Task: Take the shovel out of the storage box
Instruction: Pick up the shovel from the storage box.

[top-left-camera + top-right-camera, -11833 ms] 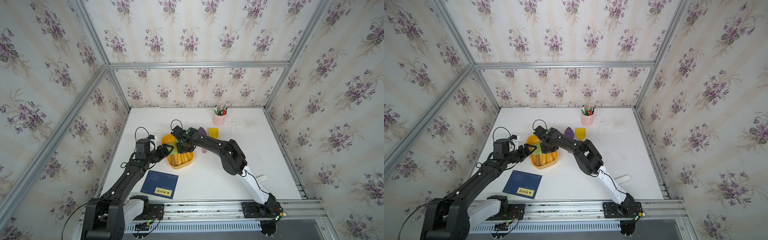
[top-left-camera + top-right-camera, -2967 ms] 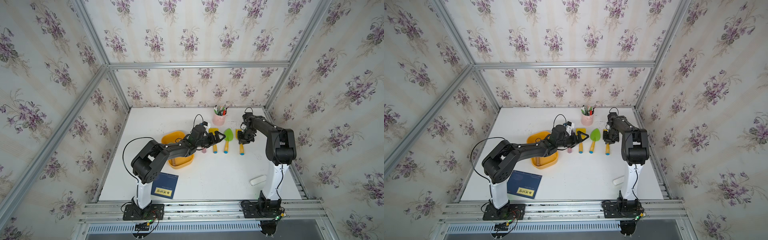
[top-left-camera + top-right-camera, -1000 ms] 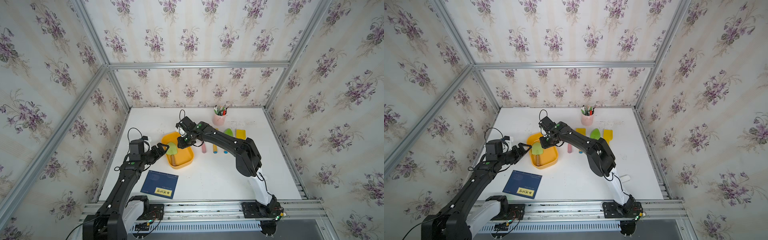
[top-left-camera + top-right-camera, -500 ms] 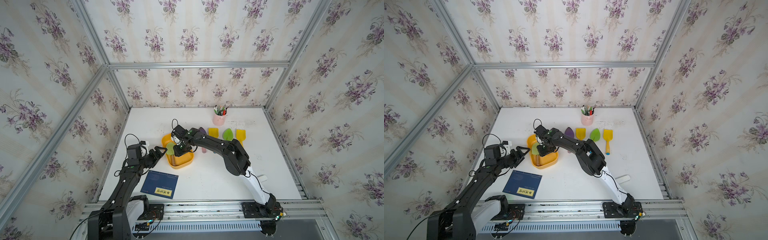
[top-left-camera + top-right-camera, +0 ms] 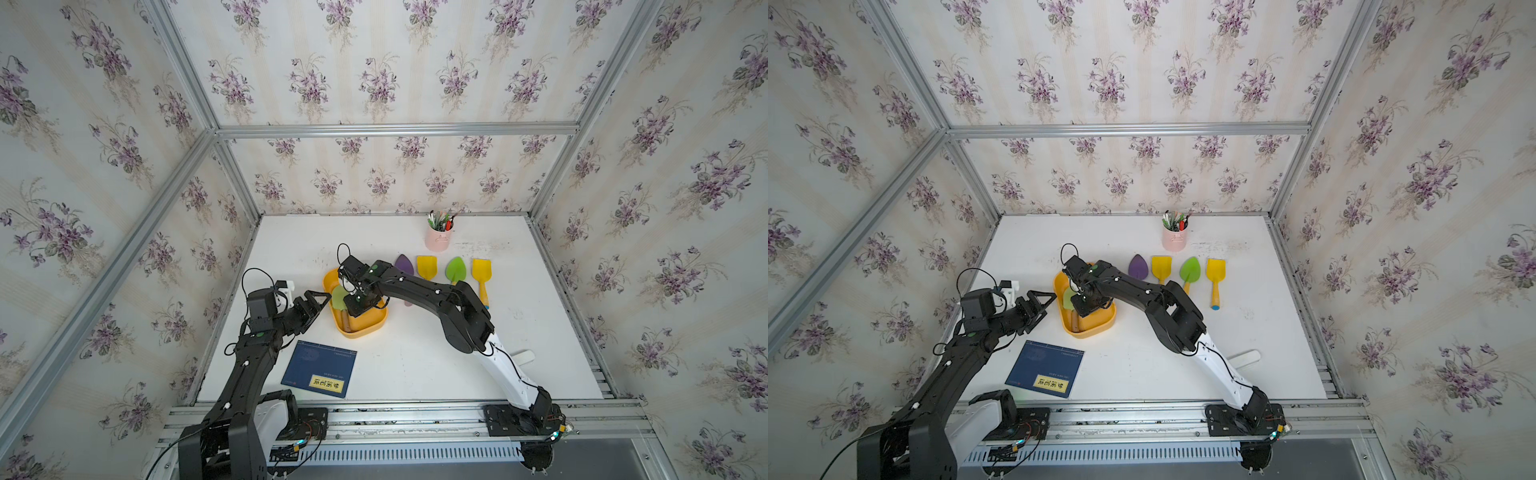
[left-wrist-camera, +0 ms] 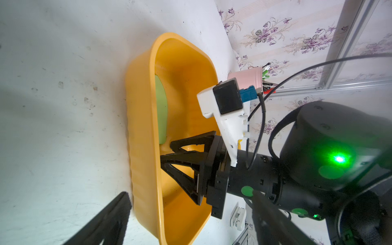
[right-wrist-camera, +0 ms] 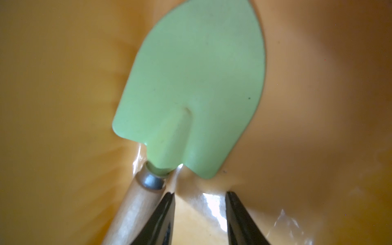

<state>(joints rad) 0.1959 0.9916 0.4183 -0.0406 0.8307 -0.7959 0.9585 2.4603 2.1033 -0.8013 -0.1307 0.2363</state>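
Observation:
The storage box (image 5: 376,326), a yellow-orange tub, sits left of the table's middle in both top views (image 5: 1100,326). In it lies the shovel (image 5: 339,297), with a pale green blade (image 7: 195,84) and a wooden handle (image 7: 131,212). My right gripper (image 7: 199,194) is down inside the box, open a little. Only the box floor shows between its fingers; the handle lies just outside one finger (image 7: 163,212). My left gripper (image 5: 313,300) stands open beside the box's left wall (image 6: 140,148), holding nothing.
Several other shovels lie in a row behind and right of the box: purple (image 5: 404,265), yellow (image 5: 427,266), green (image 5: 456,270), yellow (image 5: 482,272). A pink pen cup (image 5: 438,241) stands at the back. A blue book (image 5: 320,370) lies at the front left.
My right gripper has come from the box's rear end down into the box, beside the shovel's handle, and its fingers have parted a little. The left arm has drawn back a little to the left.

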